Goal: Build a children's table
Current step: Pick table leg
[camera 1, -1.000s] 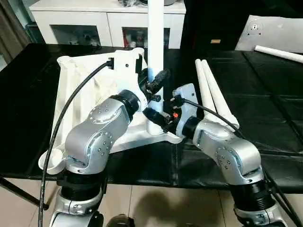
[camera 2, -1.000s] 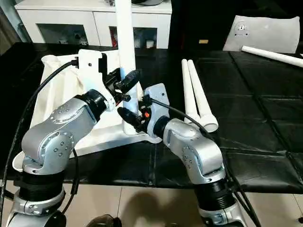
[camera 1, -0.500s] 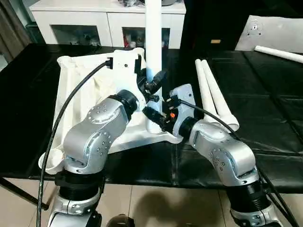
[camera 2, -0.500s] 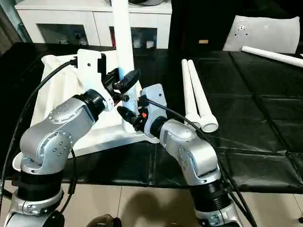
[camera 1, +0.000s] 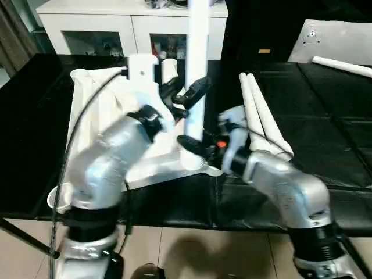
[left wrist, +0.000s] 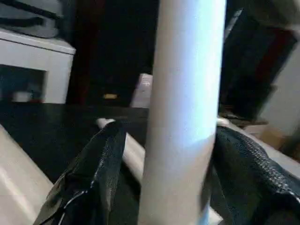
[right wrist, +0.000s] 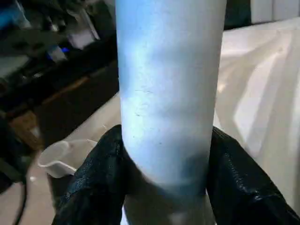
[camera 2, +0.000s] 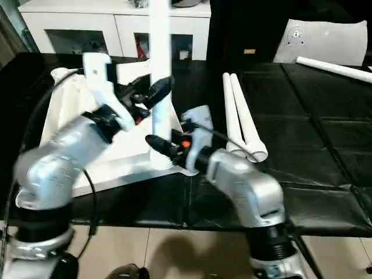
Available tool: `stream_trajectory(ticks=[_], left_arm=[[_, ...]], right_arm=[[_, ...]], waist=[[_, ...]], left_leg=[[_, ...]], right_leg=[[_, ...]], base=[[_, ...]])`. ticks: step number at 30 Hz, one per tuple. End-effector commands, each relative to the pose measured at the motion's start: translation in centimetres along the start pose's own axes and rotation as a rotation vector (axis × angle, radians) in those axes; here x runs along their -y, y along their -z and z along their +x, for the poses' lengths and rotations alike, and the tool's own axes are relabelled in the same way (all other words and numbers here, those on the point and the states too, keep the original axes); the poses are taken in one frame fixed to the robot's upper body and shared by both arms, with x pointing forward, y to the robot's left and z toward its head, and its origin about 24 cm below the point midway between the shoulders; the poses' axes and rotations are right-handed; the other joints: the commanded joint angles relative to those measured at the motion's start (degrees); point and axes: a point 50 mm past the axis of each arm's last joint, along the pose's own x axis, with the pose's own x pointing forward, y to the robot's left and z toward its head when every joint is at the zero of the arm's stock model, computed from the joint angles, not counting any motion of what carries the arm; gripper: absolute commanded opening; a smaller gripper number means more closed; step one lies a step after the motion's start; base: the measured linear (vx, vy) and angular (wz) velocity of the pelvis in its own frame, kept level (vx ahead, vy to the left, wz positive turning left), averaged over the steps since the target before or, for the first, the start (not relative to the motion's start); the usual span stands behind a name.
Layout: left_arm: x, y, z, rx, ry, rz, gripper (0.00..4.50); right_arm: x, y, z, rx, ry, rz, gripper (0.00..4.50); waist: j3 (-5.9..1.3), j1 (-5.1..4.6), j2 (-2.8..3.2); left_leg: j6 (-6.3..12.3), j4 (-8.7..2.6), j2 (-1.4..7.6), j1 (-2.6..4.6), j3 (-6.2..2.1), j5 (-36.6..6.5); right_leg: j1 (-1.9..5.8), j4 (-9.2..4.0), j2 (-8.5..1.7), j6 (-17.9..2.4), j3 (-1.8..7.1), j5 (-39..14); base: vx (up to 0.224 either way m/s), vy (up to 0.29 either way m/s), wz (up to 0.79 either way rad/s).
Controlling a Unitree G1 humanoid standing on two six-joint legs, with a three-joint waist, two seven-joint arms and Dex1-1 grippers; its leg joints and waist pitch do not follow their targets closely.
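The children's table top (camera 1: 93,99) lies upside down on the black table, ribbed side up. One white leg (camera 1: 196,52) stands upright in its near right corner socket. My left gripper (camera 1: 190,88) is partway up that leg, open, one finger on each side; in the left wrist view a finger (left wrist: 101,159) stands off from the leg (left wrist: 187,93). My right gripper (camera 1: 196,148) is shut on the leg just above the socket. In the right wrist view both fingers (right wrist: 98,178) press against the leg (right wrist: 168,93).
Two loose white legs (camera 1: 261,116) lie side by side on the black table (camera 1: 325,128) beyond my right arm. Another leg (camera 1: 343,65) and a white panel (camera 1: 337,38) lie at the far right. A white cabinet (camera 1: 116,23) stands behind the table.
My left gripper has opened and slid up the upright leg, the arm swinging fast. My right gripper has closed on the leg near its base.
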Motion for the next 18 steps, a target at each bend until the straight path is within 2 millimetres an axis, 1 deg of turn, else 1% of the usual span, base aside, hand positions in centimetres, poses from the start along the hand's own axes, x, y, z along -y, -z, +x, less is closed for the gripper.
stream_trajectory(ticks=[1, 2, 3, 4, 5, 6, 8, 9, 10, 11, 12, 13, 15, 16, 18], left_arm=[[0.0, -0.3, -0.2, -0.002, 0.086, -0.049, 3.42], [0.0, -0.5, -0.4, 0.003, 0.133, -0.088, 3.42], [0.0, -0.5, -0.4, 0.003, 0.136, -0.091, 3.42], [0.0, -0.6, -0.6, -0.009, 0.19, -0.131, 3.52], [0.1, -0.5, -0.8, -0.029, 0.234, -0.145, 3.57], [0.3, -0.4, -1.0, -0.058, 0.293, -0.157, 3.6], [0.2, -0.2, -1.1, -0.086, 0.335, -0.158, 3.6], [0.0, -0.1, -1.2, -0.097, 0.346, -0.135, 3.6], [0.0, -0.1, -1.2, -0.097, 0.346, -0.135, 3.6], [-0.1, -0.1, -1.3, -0.087, 0.377, -0.137, 3.43], [-0.1, -0.2, -1.4, -0.079, 0.406, -0.143, 3.33], [0.1, -0.2, -1.7, -0.063, 0.491, -0.151, 3.33], [0.2, -0.2, -1.8, -0.063, 0.512, -0.151, 3.26], [0.1, 0.0, -1.9, -0.083, 0.54, -0.153, 3.22], [0.1, 0.1, -2.0, -0.09, 0.557, -0.153, 2.96]], right_arm=[[-0.6, -0.9, -0.6, 0.044, -0.084, -0.031, 1.91], [-0.8, -0.7, -1.0, 0.03, -0.136, -0.035, 1.91], [-0.9, -0.7, -1.1, 0.029, -0.139, -0.036, 1.91], [-1.0, -0.6, -1.5, 0.019, -0.187, -0.038, 1.91], [-1.1, -0.6, -1.9, 0.015, -0.221, -0.037, 1.91], [-1.1, -0.5, -2.3, 0.004, -0.258, -0.034, 1.91], [-1.0, -0.5, -2.6, -0.009, -0.272, -0.032, 1.91], [-0.7, -0.6, -2.6, -0.007, -0.251, -0.054, 1.91], [-0.7, -0.6, -2.6, -0.007, -0.251, -0.054, 1.91], [-0.5, -0.7, -2.7, -0.012, -0.245, -0.06, 1.91], [-0.4, -0.7, -2.8, -0.02, -0.248, -0.059, 1.91], [-0.4, -0.8, -3.1, -0.041, -0.274, -0.049, 1.91], [-0.4, -0.8, -3.2, -0.047, -0.285, -0.047, 1.91], [-0.5, -0.8, -3.5, -0.055, -0.326, -0.056, 1.91], [-0.5, -0.8, -3.7, -0.06, -0.346, -0.055, 1.91]], waist=[[-4.11, 0.13, -0.41], [-4.12, 0.09, -0.38], [-4.11, 0.2, -0.35], [-4.1, 0.17, -0.45], [-4.06, 0.22, -0.53], [-4.12, 0.35, -0.48], [-4.01, 0.28, -0.37], [-3.95, 0.26, -0.31], [-3.96, 0.19, -0.32], [-3.91, 0.17, -0.21], [-3.9, 0.17, -0.29], [-3.96, 0.19, -0.24], [-4.01, 0.25, -0.26], [-4.03, 0.2, -0.15], [-4.07, 0.24, -0.2]], left_leg=[[-0.31, -3.32, 3.15, 1.47, -1.62, -5.34], [-0.21, -3.24, 3.12, 1.5, -1.58, -5.33], [-0.08, -3.24, 3.17, 1.53, -1.57, -5.39], [0.16, -3.22, 3.03, 1.47, -1.53, -5.32], [0.37, -3.26, 3.11, 1.38, -1.56, -5.25], [0.54, -3.1, 2.93, 1.48, -1.48, -5.28], [0.76, -3.25, 3.03, 1.52, -1.55, -5.66], [0.78, -3.32, 3.08, 1.54, -1.6, -5.95], [0.47, -3.4, 3.18, 1.61, -1.61, -6.44], [0.28, -3.47, 3.2, 1.66, -1.67, -6.83], [0.31, -3.45, 3.12, 1.69, -1.61, -7.02], [0.14, -3.44, 3.14, 1.73, -1.61, -7.05], [0.12, -3.45, 3.21, 1.73, -1.59, -7.0], [0.3, -3.41, 3.17, 1.67, -1.61, -7.0], [0.47, -3.4, 3.24, 1.67, -1.62, -6.76]], right_leg=[[2.3, -4.43, -6.03, -7.51, 2.98, -5.47], [2.32, -4.32, -5.97, -7.84, 2.96, -4.98], [2.3, -4.44, -5.99, -7.84, 2.98, -5.04], [2.34, -4.32, -5.92, -8.09, 2.94, -5.11], [2.41, -4.42, -6.07, -8.17, 2.99, -5.47], [2.38, -4.46, -6.07, -8.16, 2.97, -5.94], [2.22, -4.59, -5.93, -8.02, 2.94, -7.65], [2.12, -4.74, -5.94, -7.87, 2.94, -8.36], [2.09, -4.71, -6.0, -7.78, 2.95, -9.3], [2.06, -4.87, -6.04, -7.91, 2.93, -9.85], [2.07, -5.04, -6.03, -7.8, 2.96, -10.37], [2.12, -4.96, -6.04, -7.79, 3.01, -10.32], [2.16, -4.86, -6.05, -7.88, 3.04, -9.62], [2.2, -4.77, -6.06, -8.1, 3.0, -9.03], [2.24, -4.69, -6.04, -8.25, 2.98, -8.49]], base=[[0.0, 0.0, 0.0], [0.0, 0.0, 0.0], [0.0, 0.0, 0.0], [0.0, 0.0, 0.0], [0.0, 0.0, 0.0], [0.0, 0.0, 0.0], [0.0, 0.0, 0.0], [0.0, 0.0, 0.0], [0.0, 0.0, 0.0], [0.0, 0.0, 0.0], [0.0, 0.0, 0.0], [0.0, 0.0, 0.0], [0.0, 0.0, 0.0], [0.0, 0.0, 0.0], [0.0, 0.0, 0.0]])
